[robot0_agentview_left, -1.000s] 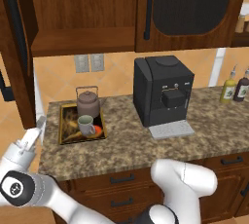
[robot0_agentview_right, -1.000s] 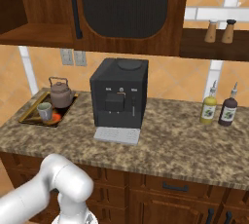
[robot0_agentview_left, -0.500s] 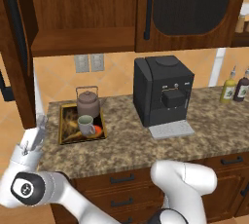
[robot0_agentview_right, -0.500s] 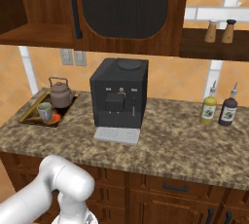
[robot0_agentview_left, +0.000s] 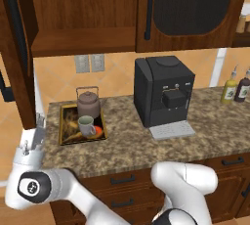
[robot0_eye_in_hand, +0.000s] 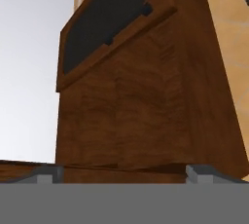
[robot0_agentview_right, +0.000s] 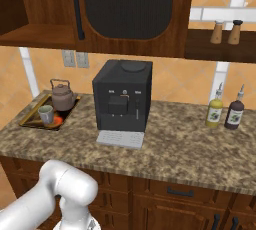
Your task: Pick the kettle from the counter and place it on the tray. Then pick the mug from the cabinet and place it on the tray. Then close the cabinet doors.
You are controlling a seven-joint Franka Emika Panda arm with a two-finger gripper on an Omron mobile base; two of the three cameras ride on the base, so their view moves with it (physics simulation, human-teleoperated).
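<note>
1. At the far left of the left base view my gripper (robot0_agentview_left: 32, 143) sat low in the frame, pointing upward. Its fingers (robot0_agentview_left: 38, 119) were spread apart with nothing between them.
2. The open left cabinet door (robot0_agentview_left: 19, 57) rose directly above the gripper, running as a tall vertical slab up the left edge of the frame. Its long axis was vertical and its lower edge lay just above my fingertips.
3. In the hand view that door (robot0_eye_in_hand: 146, 86) loomed close, its broad face at an angle, dark panel at upper left. I could not tell whether the tips touched the wood.
4. Right of the gripper, the tray (robot0_agentview_left: 65, 139) sat on the counter (robot0_agentview_left: 132, 141), carrying the kettle (robot0_agentview_left: 88, 102) at the back and the mug (robot0_agentview_left: 86, 125) in front.
5. Further right, the other cabinet door (robot0_agentview_left: 190, 9) looked already shut.
6. Judgement: only the left door remained; the coming push had to drive it rightward in the frame, toward the cabinet (robot0_agentview_left: 83, 23).
</note>
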